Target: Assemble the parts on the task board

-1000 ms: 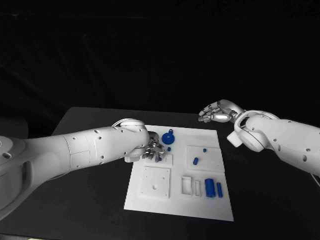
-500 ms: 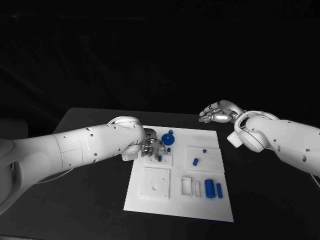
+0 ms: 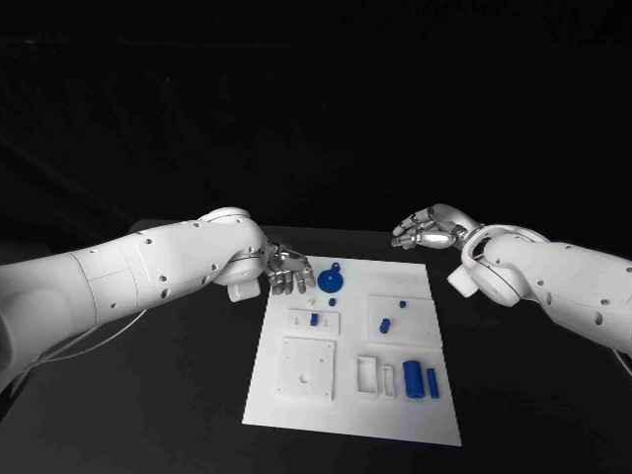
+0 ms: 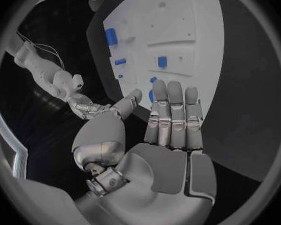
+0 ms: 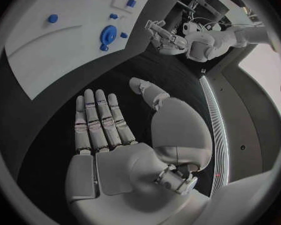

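On the black table (image 3: 188, 395) lies the white task board (image 3: 316, 410), the landmark for all positions below. Left hand (image 3: 285, 279): hovering at the board's far left corner, fingers extended, slightly apart, holding nothing. Right hand (image 3: 428, 228): beyond the board's far right corner, well apart from it, fingers open and empty. Blue parts, largest first: round disc part (image 3: 329, 277) at the far edge; two cylinders (image 3: 413, 376) near the board's near right edge; short pin (image 3: 384, 322) on the right raised plate; small peg (image 3: 313, 318) on the left raised plate. Judgement: several parts look loose; assembly appears largely outstanding.
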